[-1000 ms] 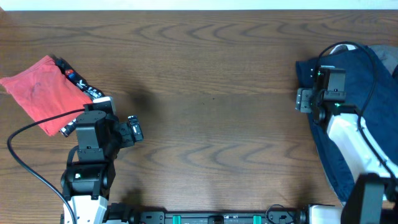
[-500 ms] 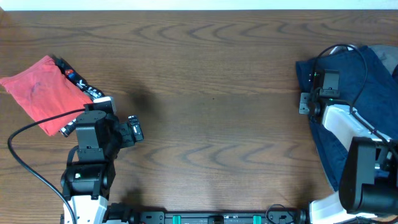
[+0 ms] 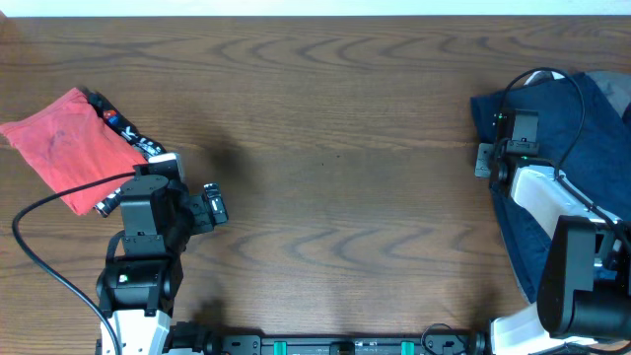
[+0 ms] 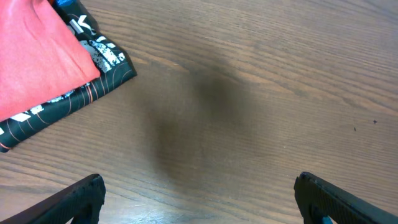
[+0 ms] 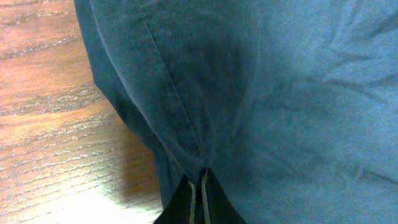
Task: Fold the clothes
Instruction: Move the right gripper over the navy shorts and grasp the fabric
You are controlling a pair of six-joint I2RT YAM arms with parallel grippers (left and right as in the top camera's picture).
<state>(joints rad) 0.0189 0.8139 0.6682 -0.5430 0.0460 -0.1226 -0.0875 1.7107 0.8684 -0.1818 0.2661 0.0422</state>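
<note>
A dark blue garment (image 3: 601, 128) lies crumpled at the table's right edge and fills the right wrist view (image 5: 280, 93). My right gripper (image 3: 483, 158) sits at its left edge, shut on a pinch of the blue cloth beside a seam (image 5: 199, 177). At the far left lies a folded red garment (image 3: 64, 148) (image 4: 37, 68) on top of a black patterned one (image 3: 128, 133) (image 4: 93, 81). My left gripper (image 3: 212, 205) (image 4: 198, 190) is open over bare wood to the right of that pile, with nothing between its fingers.
The wooden table (image 3: 335, 148) stretches between the two arms. A black cable (image 3: 39, 247) loops out from the left arm near the front left edge. Another cable (image 3: 577, 94) arcs over the blue garment.
My right gripper has closed on the blue garment's left edge after the arm shifted slightly over the cloth. The left arm and the red pile have not moved.
</note>
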